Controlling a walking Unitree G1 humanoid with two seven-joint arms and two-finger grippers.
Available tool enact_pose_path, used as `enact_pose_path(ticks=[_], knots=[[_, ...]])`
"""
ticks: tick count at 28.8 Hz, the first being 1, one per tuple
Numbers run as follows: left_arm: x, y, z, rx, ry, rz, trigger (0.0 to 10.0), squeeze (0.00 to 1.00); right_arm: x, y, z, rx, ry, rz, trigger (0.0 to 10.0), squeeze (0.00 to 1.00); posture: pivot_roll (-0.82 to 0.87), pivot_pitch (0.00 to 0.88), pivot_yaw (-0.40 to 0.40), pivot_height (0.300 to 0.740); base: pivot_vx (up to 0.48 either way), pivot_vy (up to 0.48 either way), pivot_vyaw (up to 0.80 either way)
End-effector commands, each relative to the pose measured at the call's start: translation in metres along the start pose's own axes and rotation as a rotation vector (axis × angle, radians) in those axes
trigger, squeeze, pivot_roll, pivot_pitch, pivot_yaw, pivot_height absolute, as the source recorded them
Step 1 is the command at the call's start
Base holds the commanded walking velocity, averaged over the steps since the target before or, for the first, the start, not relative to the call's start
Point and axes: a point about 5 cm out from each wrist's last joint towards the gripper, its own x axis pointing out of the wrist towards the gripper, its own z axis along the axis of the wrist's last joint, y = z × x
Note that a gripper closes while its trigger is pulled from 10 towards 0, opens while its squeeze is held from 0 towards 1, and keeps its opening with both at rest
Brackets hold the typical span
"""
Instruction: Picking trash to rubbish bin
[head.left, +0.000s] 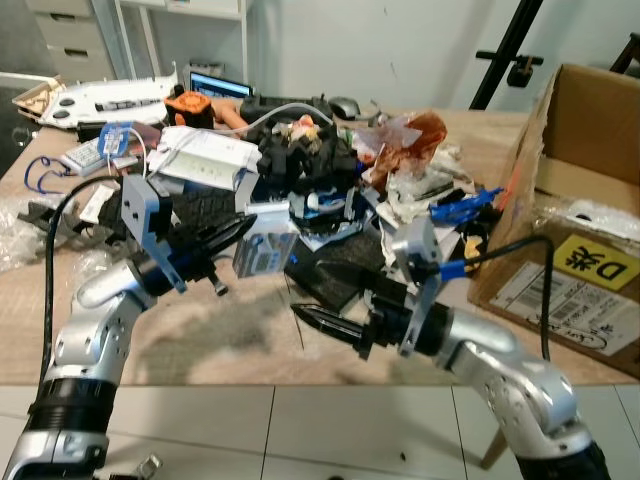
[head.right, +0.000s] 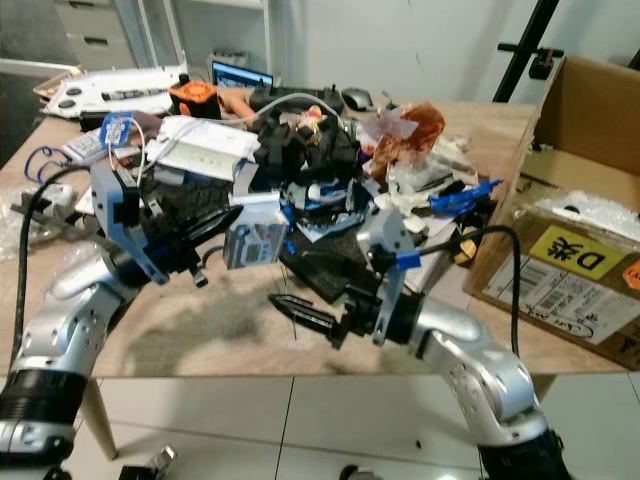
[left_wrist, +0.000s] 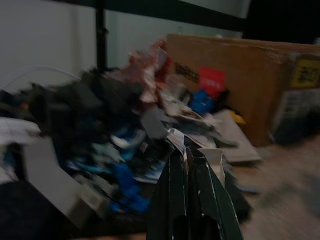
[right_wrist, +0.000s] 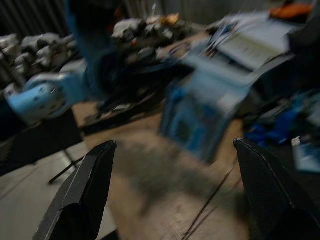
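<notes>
A heap of trash (head.left: 320, 170) covers the far half of the wooden table (head.left: 240, 335) — black plastic scraps, crumpled clear wrap, blue bits, a reddish-brown crinkled wrapper (head.left: 425, 132) at its top right. A small blue-and-white carton (head.left: 262, 245) hangs from my left gripper's fingers, above the table's bare front strip. A flat black sheet (head.left: 335, 275) lies just right of the carton — partly under the heap.
</notes>
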Motion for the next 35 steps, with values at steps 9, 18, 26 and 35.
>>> enact_pose_path(ticks=[9, 18, 26, 35], knots=[[-0.007, -0.011, 0.006, -0.008, 0.012, -0.121, 0.0, 0.00, -0.010, -0.001, 0.004, -0.027, -0.011, 0.015, 10.0, 0.00, 0.01, 0.145, -0.028, 0.740, 0.000, 0.000, 0.00], [0.000, -0.019, 0.019, -0.124, -0.078, -0.186, 0.0, 0.00, -0.005, 0.003, 0.005, -0.004, -0.041, 0.061, 10.0, 0.00, 0.02, 0.126, -0.016, 0.740, 0.000, 0.000, 0.00], [0.004, -0.031, 0.020, -0.196, -0.110, -0.243, 0.0, 0.00, -0.003, 0.003, 0.006, -0.003, -0.057, 0.067, 10.0, 0.00, 0.02, 0.120, -0.019, 0.740, 0.000, 0.000, 0.00], [0.013, -0.061, 0.011, -0.273, -0.064, -0.354, 0.0, 0.00, 0.004, 0.003, 0.008, 0.023, -0.083, 0.075, 10.0, 0.00, 0.03, 0.107, -0.018, 0.740, 0.000, 0.000, 0.00]])
